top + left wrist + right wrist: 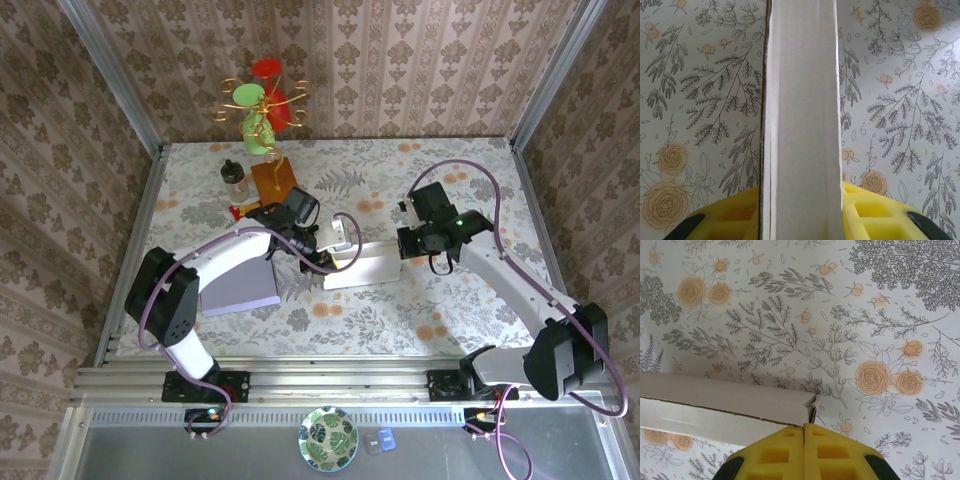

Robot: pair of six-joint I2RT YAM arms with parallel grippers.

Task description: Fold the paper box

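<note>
Two grippers at work on one white paper box (pixel 365 265), lying long and low across the middle of the floral table (pixel 430 320), between the arms. From the left wrist, seen as an upright, double-layered wall (pixel 800 125) running straight away from the camera, clamped between the yellow pads (pixel 865 212) of the left gripper (pixel 322 252). At the opposite end, right gripper (pixel 804 440) clenched, pads flat against each other just below the box's end corner (pixel 810 405); no telling whether any thin flap is pinched between them. Probably mid-fold, with a side wall being raised and creased. Best done by holding the left clamp square to the wall, pressing along the crease rather than across it, and steadying the far end against twisting or skidding over the cloth. Worth watching: the dark seam (pixel 715 410) along the long edge, liable to spring apart. Beside the left arm, a flat lavender block (pixel 240 290), apart from the box.
</note>
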